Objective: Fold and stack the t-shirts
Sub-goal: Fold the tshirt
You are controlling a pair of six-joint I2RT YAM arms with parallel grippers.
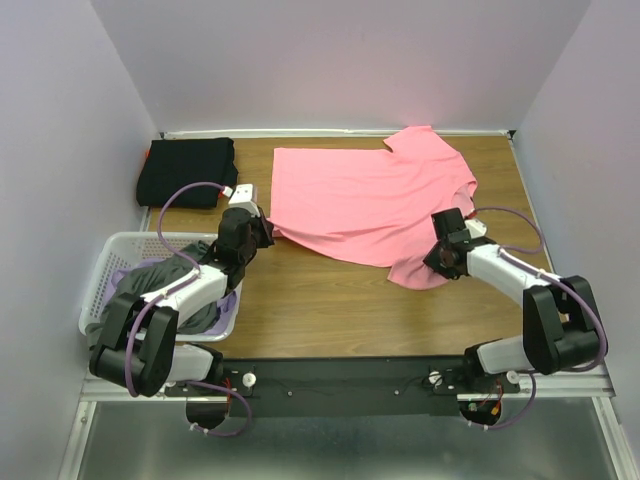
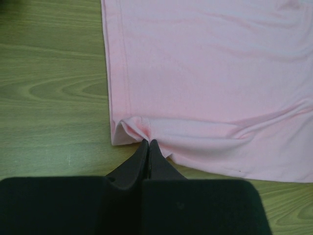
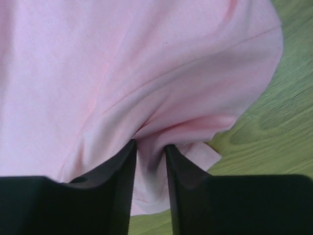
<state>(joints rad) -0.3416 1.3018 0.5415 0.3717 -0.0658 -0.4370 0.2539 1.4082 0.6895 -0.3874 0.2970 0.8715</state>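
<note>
Pink t-shirt (image 1: 370, 200): spread flat, hem puckered.
Left gripper (image 2: 148, 142): clamped on hem corner.
Right gripper (image 3: 150, 145): partly open, loosely around sleeve.
Table (image 1: 330, 310): wood; pale walls (image 1: 330, 60).

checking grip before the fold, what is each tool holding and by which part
Only the left tool holds the pink t-shirt: it pinches its near hem corner; the right tool is partly open around bunched cloth at its near sleeve.

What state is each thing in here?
pink t-shirt: spread flat, unfolded.
black t-shirt: folded, at the far left corner.
laundry basket: upright, holding crumpled grey clothes.
left gripper: shut on the pink t-shirt's hem corner.
right gripper: partly open around the pink t-shirt's sleeve.
</note>
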